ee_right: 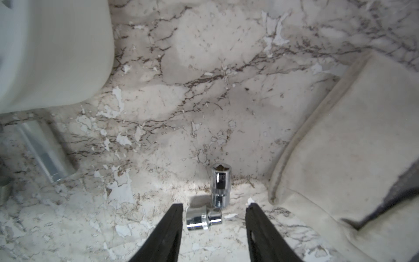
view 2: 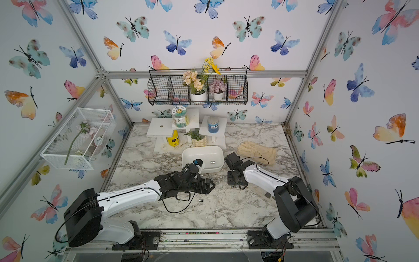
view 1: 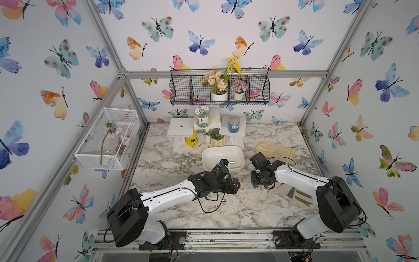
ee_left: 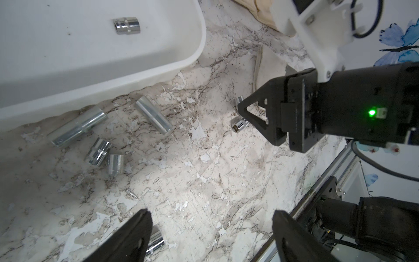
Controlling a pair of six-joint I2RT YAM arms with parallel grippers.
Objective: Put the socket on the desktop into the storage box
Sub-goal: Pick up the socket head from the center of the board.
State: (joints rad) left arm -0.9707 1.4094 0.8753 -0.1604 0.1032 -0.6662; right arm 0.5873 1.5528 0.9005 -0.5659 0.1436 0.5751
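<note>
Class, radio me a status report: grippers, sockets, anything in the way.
Left gripper open, empty. Right gripper open, straddling lying socket. One socket in storage box; others on desktop. Second socket crowds target.

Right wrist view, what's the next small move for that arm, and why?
Probably ease the right gripper slightly forward and close: its jaws stand open, the short socket lies on the desktop between them, ungripped, with a second socket close beyond it.
</note>
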